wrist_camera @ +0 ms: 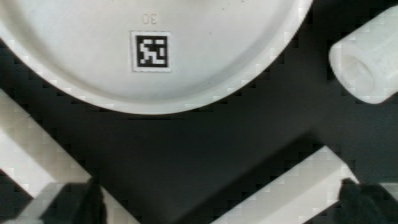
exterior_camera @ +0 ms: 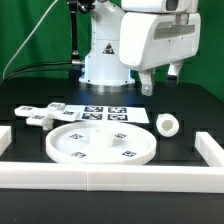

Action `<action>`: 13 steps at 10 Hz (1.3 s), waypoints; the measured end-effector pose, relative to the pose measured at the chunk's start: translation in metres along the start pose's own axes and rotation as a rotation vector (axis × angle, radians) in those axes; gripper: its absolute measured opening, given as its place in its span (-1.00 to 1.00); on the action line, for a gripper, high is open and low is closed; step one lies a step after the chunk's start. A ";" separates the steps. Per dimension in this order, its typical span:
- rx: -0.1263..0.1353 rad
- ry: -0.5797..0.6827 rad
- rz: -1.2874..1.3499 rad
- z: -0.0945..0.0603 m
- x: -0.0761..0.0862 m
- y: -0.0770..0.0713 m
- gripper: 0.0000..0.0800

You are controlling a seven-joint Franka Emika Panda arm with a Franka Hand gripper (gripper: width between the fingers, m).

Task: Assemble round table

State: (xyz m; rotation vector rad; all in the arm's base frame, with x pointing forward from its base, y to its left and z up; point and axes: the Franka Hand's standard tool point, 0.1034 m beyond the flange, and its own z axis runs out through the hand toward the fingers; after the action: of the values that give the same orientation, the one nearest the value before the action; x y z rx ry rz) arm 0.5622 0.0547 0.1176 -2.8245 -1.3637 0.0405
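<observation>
The large rimmed round disc [exterior_camera: 100, 143] lies flat on the black table near the front bar, with several square tags on it. The short thick cylinder leg [exterior_camera: 167, 124] lies on its side to the disc's right in the exterior view. The cross-shaped foot piece [exterior_camera: 40, 116] lies at the exterior view's left. My gripper [exterior_camera: 162, 82] hangs open and empty high above the table, over the area in front of the leg. In the wrist view the disc [wrist_camera: 143, 50] with one tag and part of the leg [wrist_camera: 366, 70] show far below my gripper [wrist_camera: 214, 212], whose dark fingertips [wrist_camera: 54, 205] stand wide apart.
The marker board [exterior_camera: 100, 112] lies behind the disc. Long white bars edge the work area at the front [exterior_camera: 110, 178], the left [exterior_camera: 5, 138] and the right [exterior_camera: 210, 150]. Two bars show in the wrist view [wrist_camera: 302, 185]. The robot base [exterior_camera: 105, 60] stands at the back.
</observation>
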 end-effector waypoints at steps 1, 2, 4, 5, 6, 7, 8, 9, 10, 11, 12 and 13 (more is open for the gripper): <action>0.000 0.000 0.000 0.000 0.000 0.000 0.62; 0.000 0.000 0.000 0.000 0.000 0.000 0.62; 0.001 0.000 0.000 0.000 0.000 0.000 0.62; -0.004 0.008 -0.039 0.003 -0.003 0.002 0.62; -0.011 0.022 -0.091 0.016 -0.019 0.007 0.62; -0.012 0.025 -0.134 0.028 -0.039 0.011 0.62; -0.018 0.032 -0.169 0.038 -0.050 0.015 0.62; -0.023 0.038 -0.194 0.051 -0.062 0.022 0.62; -0.018 0.039 -0.205 0.061 -0.074 0.029 0.62; -0.016 0.040 -0.212 0.070 -0.081 0.034 0.62; -0.005 0.037 -0.213 0.080 -0.086 0.038 0.62; -0.003 0.039 -0.209 0.087 -0.088 0.042 0.62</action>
State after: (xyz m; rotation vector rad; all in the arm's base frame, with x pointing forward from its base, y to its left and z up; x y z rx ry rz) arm 0.5380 -0.0405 0.0316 -2.6534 -1.6413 -0.0175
